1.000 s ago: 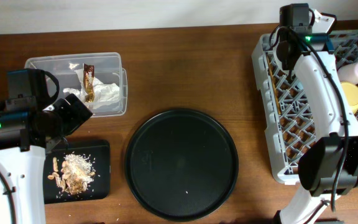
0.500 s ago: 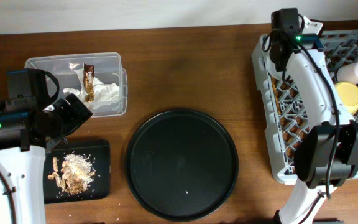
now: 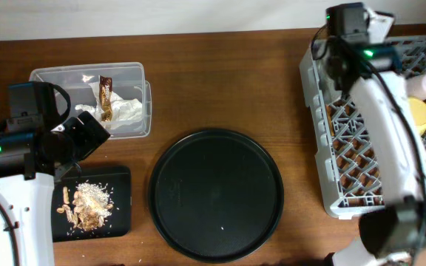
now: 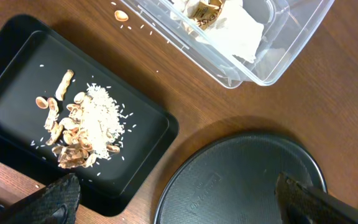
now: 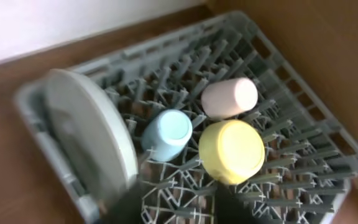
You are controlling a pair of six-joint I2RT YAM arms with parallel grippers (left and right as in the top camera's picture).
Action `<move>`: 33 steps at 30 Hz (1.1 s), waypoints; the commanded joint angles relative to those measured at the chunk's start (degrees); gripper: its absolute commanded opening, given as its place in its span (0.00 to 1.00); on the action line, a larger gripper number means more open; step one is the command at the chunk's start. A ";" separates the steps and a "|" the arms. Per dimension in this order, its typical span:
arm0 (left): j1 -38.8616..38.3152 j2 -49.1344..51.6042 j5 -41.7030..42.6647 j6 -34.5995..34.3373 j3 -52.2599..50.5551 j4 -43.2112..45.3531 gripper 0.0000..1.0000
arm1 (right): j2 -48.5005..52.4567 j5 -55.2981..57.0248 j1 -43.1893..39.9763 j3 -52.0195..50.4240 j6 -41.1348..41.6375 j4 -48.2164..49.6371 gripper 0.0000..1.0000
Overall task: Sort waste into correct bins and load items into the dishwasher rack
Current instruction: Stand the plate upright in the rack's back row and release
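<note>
The dishwasher rack (image 3: pixel 315 111) stands at the right. In the right wrist view the rack (image 5: pixel 291 74) holds the grey plate (image 5: pixel 86 143) on edge, the light-blue cup (image 5: pixel 166 134), the pink cup (image 5: pixel 229 98) and the yellow bowl (image 5: pixel 232 151). My right gripper (image 3: pixel 336 63) hangs above the rack's far left corner; its blurred fingers (image 5: pixel 179 205) look open and empty. My left gripper (image 4: pixel 179 202) is open and empty over the table near the black tray (image 4: pixel 148 149) with the food scraps (image 4: pixel 82 127). The clear tub (image 4: pixel 291 43) holds the napkin (image 4: pixel 238 28) and the wrapper (image 4: pixel 204 9). I cannot make out the chopsticks.
A large round black tray (image 3: pixel 215 194) lies in the middle of the table, between the bins and the rack. The clear tub (image 3: pixel 87 74) and the black tray (image 3: pixel 120 214) sit at the left, beside my left arm. A few scrap crumbs lie on the wood by the tub.
My right wrist has shifted a little over the rack's far left corner and lifted. The left arm and all the objects have stayed put.
</note>
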 commanded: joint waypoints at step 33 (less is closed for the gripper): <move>0.35 0.00 -0.02 0.72 0.20 -0.04 0.99 | -35.58 -55.10 0.57 -26.23 0.09 -34.07 0.97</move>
